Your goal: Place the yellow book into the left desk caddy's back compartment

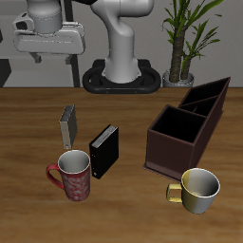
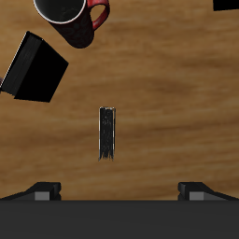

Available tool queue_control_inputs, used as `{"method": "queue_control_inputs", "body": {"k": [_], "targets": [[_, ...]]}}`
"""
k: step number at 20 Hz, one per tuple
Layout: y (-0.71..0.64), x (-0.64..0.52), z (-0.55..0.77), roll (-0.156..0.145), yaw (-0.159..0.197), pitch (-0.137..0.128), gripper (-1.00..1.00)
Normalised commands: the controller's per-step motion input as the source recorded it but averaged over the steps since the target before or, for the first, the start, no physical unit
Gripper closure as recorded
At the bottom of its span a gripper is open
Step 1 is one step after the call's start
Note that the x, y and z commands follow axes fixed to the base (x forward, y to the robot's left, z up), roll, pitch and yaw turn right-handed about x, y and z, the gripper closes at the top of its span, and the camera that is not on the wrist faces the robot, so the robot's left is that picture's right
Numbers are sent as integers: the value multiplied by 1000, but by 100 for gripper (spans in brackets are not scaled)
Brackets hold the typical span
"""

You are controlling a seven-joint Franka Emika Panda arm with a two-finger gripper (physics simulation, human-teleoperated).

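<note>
The yellow book point(image 1: 68, 123) stands upright on the table, thin and greyish-tan, behind the red mug. In the wrist view I see its top edge point(image 2: 107, 133) straight below me. My gripper point(image 1: 54, 52) hangs high above it, open and empty; both fingertips point(image 2: 42, 189) show wide apart in the wrist view. The left desk caddy point(image 1: 188, 123) is a long dark reddish-brown box well off to the side of the book. Its narrow partitioned back compartment point(image 1: 209, 95) is the end farther from the table's front edge.
A thick black book point(image 1: 104, 150) stands beside the yellow one, also seen from the wrist point(image 2: 33, 67). A red patterned mug point(image 1: 73, 176) sits near the front edge. A cream and gold mug point(image 1: 196, 190) stands in front of the caddy. A potted plant point(image 1: 180, 38) is at the back.
</note>
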Motion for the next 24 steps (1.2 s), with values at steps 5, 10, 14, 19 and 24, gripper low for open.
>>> {"method": "queue_control_inputs", "body": {"k": [5,10,14,19,24], "targets": [[-328,-62,67,-17,9,-30,-100],[-103,25,6,-30,-45,-7,-100],[169,199,-177,41,-16,13,-100],[160,168,-234,-39,14,13,-100],[119,-15,-167,-43,-11,7,-100]]}}
